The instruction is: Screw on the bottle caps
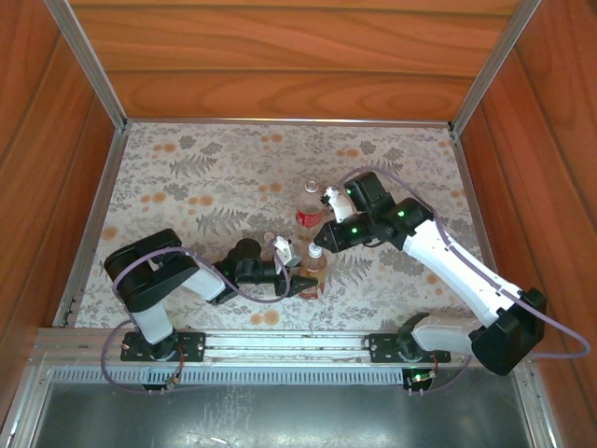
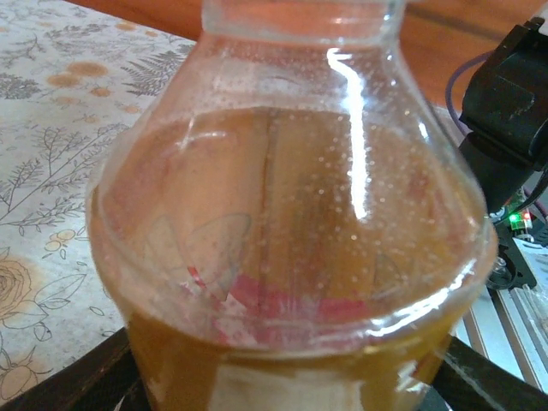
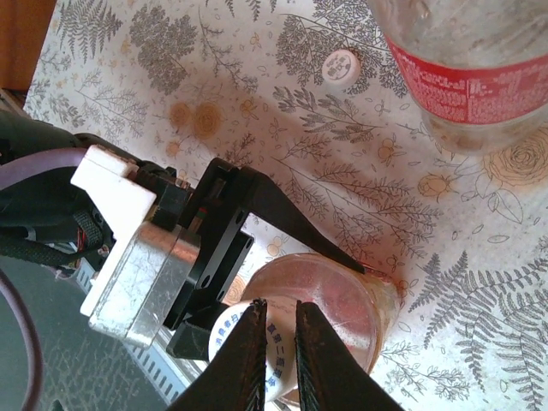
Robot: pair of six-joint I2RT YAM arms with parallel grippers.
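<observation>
Wood panels wall in the fern-printed cloth (image 1: pixel 187 187) seen from above, where my left gripper (image 1: pixel 300 280) clamps the amber bottle (image 1: pixel 315 271) upright, my right gripper (image 1: pixel 318 248) sits at its neck, and the clear bottle (image 1: pixel 308 213) with its red label stands just behind. At my left wrist, glossy amber plastic beaded with droplets sits between my dark fingers (image 2: pixel 68 381). At my right wrist, my fingertips (image 3: pixel 248 351) are pressed nearly together over a white printed cap (image 3: pixel 224 338) above that bottle, while a second cap (image 3: pixel 342 67) lies loose on the cloth near the clear bottle.

White arms (image 1: pixel 454 264), black joints (image 1: pixel 508 343), lilac cables (image 3: pixel 43 164)
</observation>
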